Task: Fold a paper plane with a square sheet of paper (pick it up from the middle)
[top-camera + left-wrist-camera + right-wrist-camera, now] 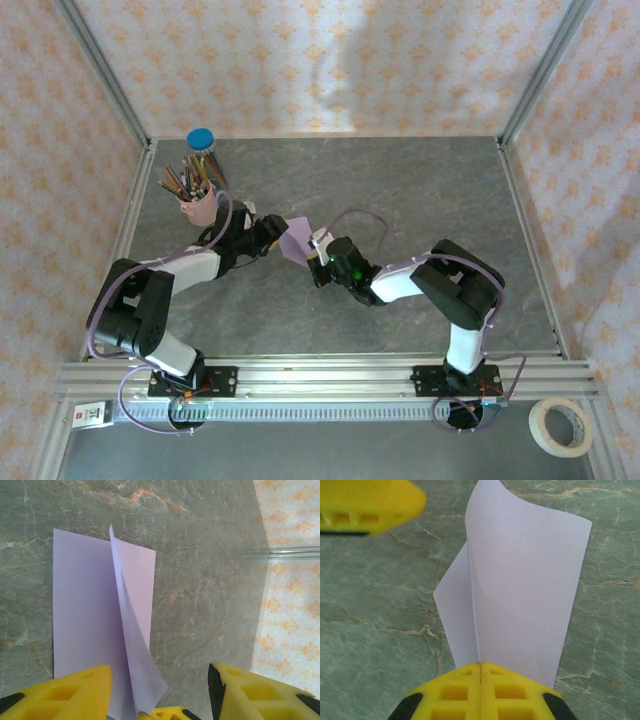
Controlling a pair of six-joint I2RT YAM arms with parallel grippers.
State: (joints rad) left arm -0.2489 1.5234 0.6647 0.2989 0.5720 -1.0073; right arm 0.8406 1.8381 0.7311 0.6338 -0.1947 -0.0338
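The square sheet of paper [296, 240] is pale lilac, folded along a centre crease, and resting on the grey table between the two arms. My right gripper [322, 256] is shut on the crease at the sheet's near edge. In the right wrist view its yellow fingers [480, 666] press together on the paper [525, 575], whose halves spread away from them. My left gripper [272, 236] is open beside the sheet. In the left wrist view its fingers [160, 676] stand apart on either side of a raised flap of the paper [85, 605], not touching it.
A pink cup of pencils [198, 203] stands at the back left, with a blue-lidded jar [202, 140] behind it. A roll of tape [560, 426] lies beyond the front rail at the right. Patterned walls [330, 60] enclose the table.
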